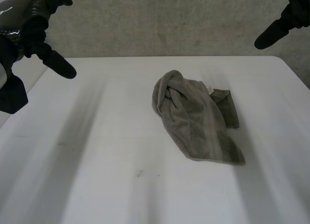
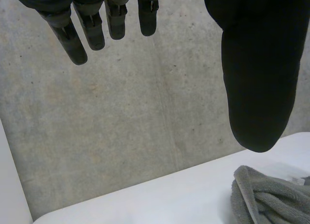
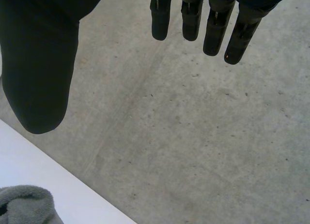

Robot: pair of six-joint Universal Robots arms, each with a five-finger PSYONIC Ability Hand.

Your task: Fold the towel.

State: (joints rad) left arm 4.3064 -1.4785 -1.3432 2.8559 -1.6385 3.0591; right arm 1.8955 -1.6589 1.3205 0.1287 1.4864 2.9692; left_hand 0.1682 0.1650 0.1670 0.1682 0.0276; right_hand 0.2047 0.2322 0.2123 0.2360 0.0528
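Note:
A grey towel (image 1: pixel 196 116) lies crumpled in a loose heap on the white table (image 1: pixel 97 161), a little right of the middle. Its bunched end (image 2: pixel 269 197) shows beyond my left thumb in the left wrist view, and a rounded fold (image 3: pixel 26 204) shows in the right wrist view. My left hand (image 1: pixel 34 35) hangs raised at the far left, well clear of the towel, fingers (image 2: pixel 82 25) straight and spread, holding nothing. My right hand (image 1: pixel 286 20) is raised at the far right corner, also open, fingers (image 3: pixel 213 20) straight, thumb apart.
The table's far edge (image 1: pixel 160 57) meets a grey concrete wall (image 1: pixel 160 25). Bare tabletop stretches on every side of the towel, widest at the front and left.

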